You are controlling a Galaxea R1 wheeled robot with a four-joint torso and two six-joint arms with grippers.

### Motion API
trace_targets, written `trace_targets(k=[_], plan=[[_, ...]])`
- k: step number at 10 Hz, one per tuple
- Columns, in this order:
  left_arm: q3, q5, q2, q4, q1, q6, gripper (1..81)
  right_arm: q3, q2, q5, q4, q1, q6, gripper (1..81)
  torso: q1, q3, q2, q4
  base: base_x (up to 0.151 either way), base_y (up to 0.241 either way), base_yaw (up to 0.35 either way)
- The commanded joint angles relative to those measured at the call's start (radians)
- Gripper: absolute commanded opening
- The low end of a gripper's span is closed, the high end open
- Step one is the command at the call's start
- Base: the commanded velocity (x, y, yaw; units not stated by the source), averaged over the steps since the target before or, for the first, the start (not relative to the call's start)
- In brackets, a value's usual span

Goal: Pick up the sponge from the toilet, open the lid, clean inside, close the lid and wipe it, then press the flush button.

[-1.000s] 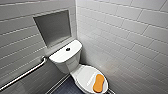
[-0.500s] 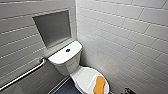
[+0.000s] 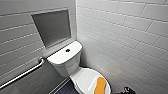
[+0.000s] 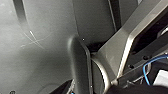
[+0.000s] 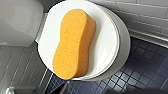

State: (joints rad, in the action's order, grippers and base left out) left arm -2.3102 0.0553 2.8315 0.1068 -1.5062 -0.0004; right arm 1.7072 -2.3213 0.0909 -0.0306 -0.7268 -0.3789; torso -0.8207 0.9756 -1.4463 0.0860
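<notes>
With my right claw, dark at the head view's lower edge, standing wide open, though I could not tell whether the left one stood wide or narrow, I judged the first step in hand: picking up the sponge. It lay flat on the closed lid of the toilet, untouched. The next move, I reckoned, called for lowering the right claw over its narrowed waist. My right wrist view gave the sponge large, above dark floor tiles; the head view added the flush button and a grab rail.
</notes>
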Motion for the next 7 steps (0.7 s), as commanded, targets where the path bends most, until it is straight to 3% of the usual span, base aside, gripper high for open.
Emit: trace_targets(k=[1, 2, 4, 5, 7], plan=[[0.011, -0.072, -0.001, -0.007, -0.004, 0.002, 81.1, -0.014, 0.044, 0.035, -0.025, 0.14, -0.001, 81.1, -0.063, 0.071, -0.097, 0.0, 0.0, 0.0, 0.0], [0.011, -0.074, 0.002, -0.007, -0.004, 0.002, 81.1, -0.017, 0.043, 0.036, -0.032, 0.164, -0.004, 81.1, -0.087, 0.022, -0.134, 0.0, 0.0, 0.0, 0.0], [0.011, -0.072, 0.005, -0.009, -0.004, 0.002, 81.1, -0.011, 0.023, 0.111, -0.045, 0.224, -0.008, 81.1, -0.127, 0.041, -0.198, 0.0, 0.0, 0.0, 0.0], [0.011, -0.072, 0.004, -0.009, -0.004, 0.002, 81.1, -0.006, 0.003, 0.127, -0.046, 0.241, -0.008, 81.1, -0.084, 0.045, -0.131, 0.0, 0.0, 0.0, 0.0], [0.011, -0.074, 0.0, -0.019, -0.004, 0.002, 81.1, 0.052, -0.063, 0.127, -0.048, 0.246, -0.009, 81.1, -0.112, 0.046, -0.175, 0.0, 0.0, 0.0, 0.0]])
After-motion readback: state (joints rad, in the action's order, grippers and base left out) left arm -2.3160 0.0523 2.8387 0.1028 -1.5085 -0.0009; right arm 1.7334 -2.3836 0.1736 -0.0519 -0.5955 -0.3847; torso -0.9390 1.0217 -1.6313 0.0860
